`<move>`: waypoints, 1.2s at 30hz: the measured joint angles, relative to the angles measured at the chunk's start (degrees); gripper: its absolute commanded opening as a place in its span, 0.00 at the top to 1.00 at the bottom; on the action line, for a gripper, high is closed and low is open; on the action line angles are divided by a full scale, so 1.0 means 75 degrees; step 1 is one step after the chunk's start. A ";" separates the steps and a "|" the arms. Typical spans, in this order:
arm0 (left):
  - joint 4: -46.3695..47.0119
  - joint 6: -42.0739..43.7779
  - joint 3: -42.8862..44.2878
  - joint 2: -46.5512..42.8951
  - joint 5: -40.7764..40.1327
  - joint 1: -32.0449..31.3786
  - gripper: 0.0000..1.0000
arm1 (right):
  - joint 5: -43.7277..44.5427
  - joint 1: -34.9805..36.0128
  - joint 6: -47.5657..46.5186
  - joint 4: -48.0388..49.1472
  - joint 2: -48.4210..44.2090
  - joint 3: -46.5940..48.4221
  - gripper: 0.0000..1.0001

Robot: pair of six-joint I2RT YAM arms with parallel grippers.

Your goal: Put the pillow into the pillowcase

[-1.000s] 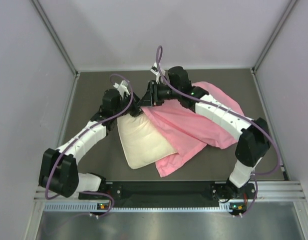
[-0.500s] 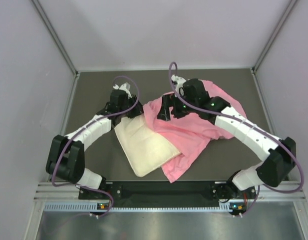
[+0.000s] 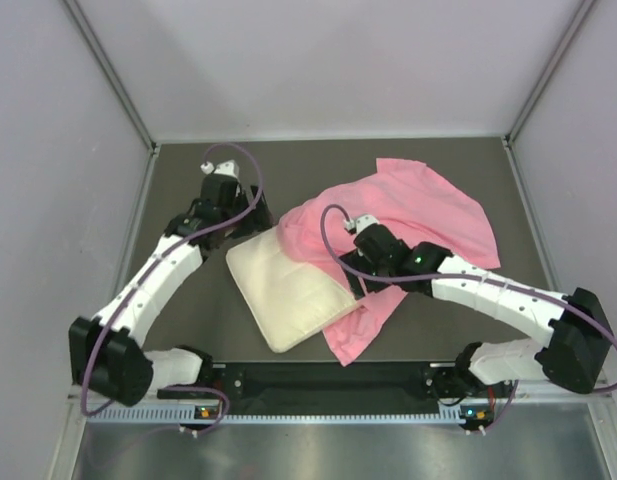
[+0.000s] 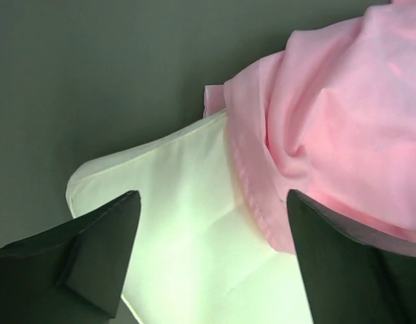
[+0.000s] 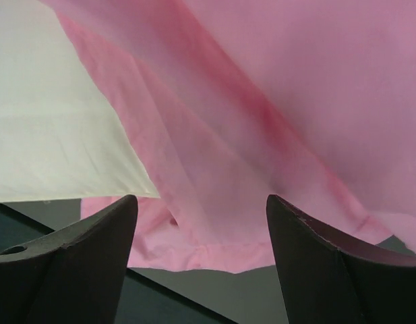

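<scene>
The cream-white pillow [image 3: 283,295] lies at an angle on the dark table, and its right edge is under the pink pillowcase [image 3: 423,205]. The pillowcase is spread rumpled from the middle to the back right. My left gripper [image 3: 240,222] hovers open over the pillow's far corner. In the left wrist view the pillow [image 4: 174,229] and the pillowcase hem [image 4: 248,182] lie below the left gripper [image 4: 212,196], with nothing between the jaws. My right gripper [image 3: 363,280] is open above the pillowcase's near part. The right wrist view shows pillowcase [image 5: 261,121] and pillow [image 5: 52,115] beneath the right gripper [image 5: 201,199].
Grey walls close in the table [image 3: 188,330] on the left, back and right. A black rail [image 3: 328,380] with both arm bases runs along the near edge. Purple cables loop off both wrists.
Both grippers have opened and let go of the cloth. The left arm drew back to the left. The right arm swung down toward the near side, and the pillowcase settled flatter.
</scene>
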 measured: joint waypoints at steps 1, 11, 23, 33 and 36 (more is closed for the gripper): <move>-0.0012 -0.0026 -0.0251 -0.0411 -0.0015 0.0000 0.01 | 0.0189 0.0163 0.0055 -0.0061 -0.0003 -0.0140 0.22; -0.0268 -0.1000 -0.3299 -0.4141 0.1212 -0.0160 0.01 | 0.2063 0.1320 0.0889 -0.0306 0.0315 -0.0685 0.43; 0.0851 -0.2734 -0.5421 -0.4846 0.1580 -0.1743 0.07 | 0.3101 0.1542 0.1486 -0.0399 0.1376 -0.0676 0.63; 0.2361 -0.3179 -0.5863 -0.3838 0.1259 -0.2008 0.72 | 0.2736 0.1629 0.1658 -0.0297 0.0959 -0.0769 1.00; 0.2605 -0.3238 -0.5875 -0.3826 0.1151 -0.2194 0.93 | 0.2104 0.1714 0.1521 -0.0219 0.0248 -0.0871 1.00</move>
